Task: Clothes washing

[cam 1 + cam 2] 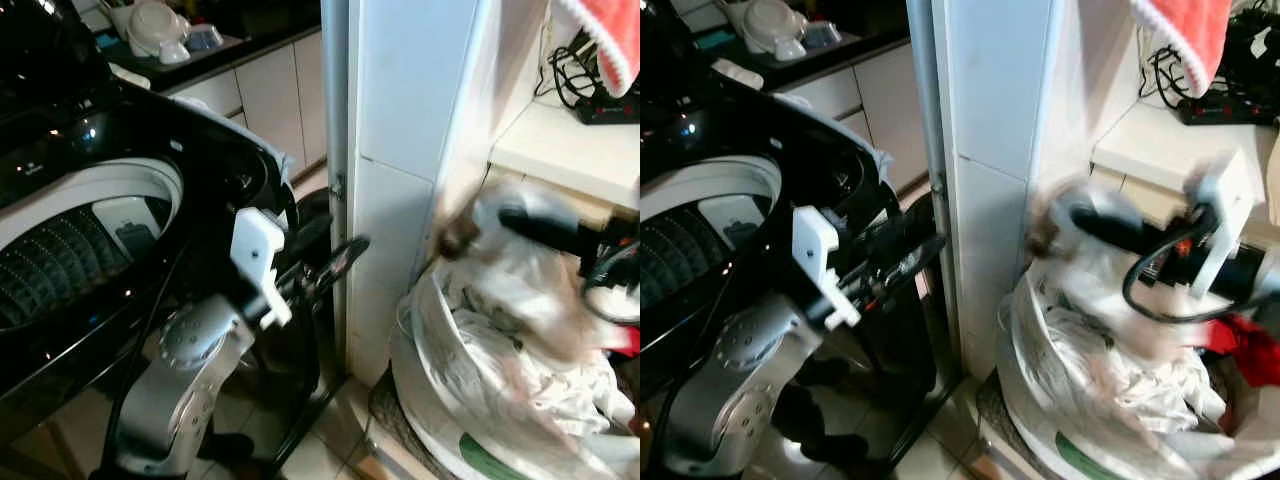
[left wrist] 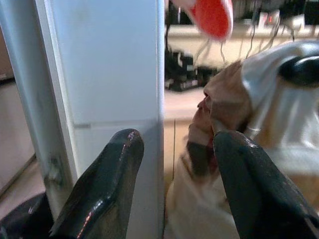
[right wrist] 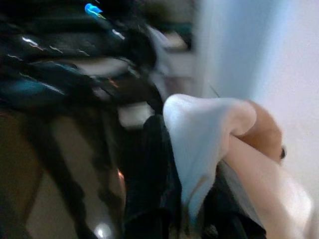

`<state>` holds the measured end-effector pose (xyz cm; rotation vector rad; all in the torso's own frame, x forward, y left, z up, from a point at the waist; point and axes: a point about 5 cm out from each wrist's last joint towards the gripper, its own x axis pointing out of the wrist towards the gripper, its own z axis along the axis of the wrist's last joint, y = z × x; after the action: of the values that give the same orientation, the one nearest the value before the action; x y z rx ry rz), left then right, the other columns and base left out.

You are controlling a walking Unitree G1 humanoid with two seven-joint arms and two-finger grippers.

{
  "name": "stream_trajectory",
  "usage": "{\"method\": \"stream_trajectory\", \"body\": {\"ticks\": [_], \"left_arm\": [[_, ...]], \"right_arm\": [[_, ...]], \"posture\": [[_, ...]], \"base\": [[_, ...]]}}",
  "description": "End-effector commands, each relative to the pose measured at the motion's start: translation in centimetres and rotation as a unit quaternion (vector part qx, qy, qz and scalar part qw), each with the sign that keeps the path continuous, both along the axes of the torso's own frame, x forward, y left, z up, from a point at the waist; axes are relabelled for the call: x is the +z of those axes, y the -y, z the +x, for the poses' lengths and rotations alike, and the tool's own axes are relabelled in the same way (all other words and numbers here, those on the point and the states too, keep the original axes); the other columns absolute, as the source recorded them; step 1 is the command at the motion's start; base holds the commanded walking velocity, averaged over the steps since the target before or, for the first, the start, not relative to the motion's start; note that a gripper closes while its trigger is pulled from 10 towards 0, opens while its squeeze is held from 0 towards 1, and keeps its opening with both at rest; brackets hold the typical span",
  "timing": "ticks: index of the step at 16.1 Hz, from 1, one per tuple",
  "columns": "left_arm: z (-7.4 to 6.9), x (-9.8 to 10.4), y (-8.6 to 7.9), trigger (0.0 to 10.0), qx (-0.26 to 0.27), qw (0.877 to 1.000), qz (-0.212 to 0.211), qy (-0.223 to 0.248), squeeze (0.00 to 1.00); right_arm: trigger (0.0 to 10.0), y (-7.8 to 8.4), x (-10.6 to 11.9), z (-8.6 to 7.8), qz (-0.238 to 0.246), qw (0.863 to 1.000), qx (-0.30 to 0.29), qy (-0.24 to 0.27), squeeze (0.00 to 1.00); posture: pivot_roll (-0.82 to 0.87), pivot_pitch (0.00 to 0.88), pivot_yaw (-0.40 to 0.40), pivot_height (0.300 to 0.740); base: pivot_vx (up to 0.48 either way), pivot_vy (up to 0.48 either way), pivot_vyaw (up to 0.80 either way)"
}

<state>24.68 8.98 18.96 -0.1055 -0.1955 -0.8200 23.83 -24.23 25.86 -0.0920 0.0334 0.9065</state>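
On my left stands the black top-loading washing machine (image 1: 90,230), lid up and drum exposed, ready for a load. My left gripper (image 1: 335,262) hangs beside it by the white pillar (image 1: 400,150), fingers spread with nothing in them, free to help. My right gripper (image 3: 192,199) is clamped on a pale white-and-tan garment (image 3: 209,129), lifted above the white laundry bag (image 1: 480,400) of crumpled clothes, presumably bound for the drum.

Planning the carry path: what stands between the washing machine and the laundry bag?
A white pillar stands between the washing machine and the laundry bag, seen in both eye views.
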Motion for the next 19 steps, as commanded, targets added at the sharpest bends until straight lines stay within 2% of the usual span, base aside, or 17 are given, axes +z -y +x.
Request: {"method": "stream_trajectory", "body": {"ticks": [1,2,3,5,6,7,8,9,10,11,13,14,15,16,17,18,19], "left_arm": [[0.2,0.8,-0.2,10.0,0.006,1.000,-0.010,0.015,0.00],[0.2,1.9,0.6,10.0,-0.007,0.999,-0.016,0.037,0.00],[0.1,2.5,1.0,10.0,-0.016,0.998,-0.020,0.049,0.00],[0.0,3.3,1.7,10.0,-0.028,0.997,-0.038,0.061,0.00],[0.0,3.7,2.0,10.0,-0.038,0.996,-0.048,0.066,0.00],[-0.4,4.8,3.2,10.0,-0.085,0.990,-0.092,0.063,0.00],[-0.6,5.0,3.5,10.0,-0.105,0.987,-0.110,0.054,0.00],[-1.0,5.3,4.0,10.0,-0.139,0.979,-0.145,0.038,1.00],[-1.4,5.5,4.4,10.0,-0.169,0.971,-0.170,0.024,1.00],[-1.6,5.5,4.6,10.0,-0.180,0.968,-0.172,0.019,1.00],[-1.8,4.9,5.1,10.0,-0.197,0.968,-0.152,0.009,1.00],[-1.7,4.6,5.3,10.0,-0.198,0.971,-0.132,0.009,1.00],[-1.5,3.8,5.6,10.0,-0.186,0.979,-0.079,0.018,1.00],[-1.4,3.5,5.7,10.0,-0.182,0.981,-0.063,0.019,1.00],[-1.4,3.3,5.8,10.0,-0.183,0.981,-0.053,0.019,0.22],[-1.8,3.0,6.1,10.0,-0.199,0.979,-0.036,0.014,0.00],[-1.6,2.5,6.2,10.0,-0.189,0.982,-0.015,0.013,0.00]], "right_arm": [[0.0,-1.1,1.4,-0.6,0.017,0.999,0.049,0.015,0.00],[0.0,-1.9,3.2,-0.8,0.055,0.994,0.090,0.042,0.00],[0.0,-2.1,4.5,-0.7,0.087,0.989,0.106,0.058,0.00],[0.0,-2.3,5.5,-0.6,0.121,0.984,0.115,0.068,0.00],[0.0,-2.5,5.5,-0.6,0.126,0.983,0.118,0.065,0.00],[0.0,-3.4,4.8,-0.6,0.124,0.982,0.133,0.044,0.00],[0.0,-3.7,4.6,-0.6,0.125,0.982,0.137,0.039,0.00],[0.0,-4.1,4.4,-0.6,0.129,0.981,0.141,0.033,0.00],[0.0,-4.5,4.3,-0.7,0.133,0.980,0.146,0.027,0.00],[0.0,-4.7,4.3,-0.7,0.133,0.979,0.149,0.024,0.00],[0.0,-5.1,4.2,-0.8,0.137,0.978,0.155,0.020,0.00],[0.0,-5.2,4.2,-0.9,0.140,0.978,0.156,0.020,0.00],[0.0,-5.4,4.3,-0.9,0.144,0.977,0.158,0.022,0.00],[0.0,-5.5,4.4,-0.9,0.145,0.976,0.159,0.023,0.00],[0.0,-5.5,4.4,-0.9,0.146,0.976,0.159,0.023,0.00],[0.0,-5.6,4.5,-0.9,0.148,0.976,0.158,0.024,0.00],[0.0,-5.7,4.6,-1.0,0.154,0.975,0.160,0.026,0.00]], "posture": [[-0.12,0.000,0.092,0.740],[-0.11,0.000,0.078,0.740],[-0.11,0.000,0.072,0.740],[-0.11,0.000,0.063,0.740],[-0.11,0.000,0.062,0.740],[-0.11,0.000,0.060,0.740],[-0.11,0.000,0.062,0.740],[-0.11,0.000,0.064,0.740],[-0.11,0.000,0.068,0.740],[-0.11,0.000,0.068,0.740],[-0.11,0.000,0.068,0.740],[-0.11,0.000,0.070,0.740],[-0.11,0.000,0.071,0.740],[-0.11,0.000,0.073,0.740],[-0.11,0.000,0.073,0.740],[-0.11,0.000,0.073,0.740],[-0.11,0.000,0.075,0.740]], "base": [[0.000,0.000,0.00],[0.000,0.000,0.00],[0.000,0.000,0.00],[0.000,0.000,0.00],[0.000,0.000,0.00],[0.000,0.000,0.00],[0.000,0.000,0.00],[0.000,0.000,0.00],[0.000,0.000,0.00],[0.000,0.000,0.00],[0.000,0.000,0.00],[0.000,0.000,0.00],[0.000,0.000,0.00],[0.000,0.000,0.00],[0.000,0.000,0.00],[0.000,0.000,0.00],[0.000,0.000,0.00]]}}
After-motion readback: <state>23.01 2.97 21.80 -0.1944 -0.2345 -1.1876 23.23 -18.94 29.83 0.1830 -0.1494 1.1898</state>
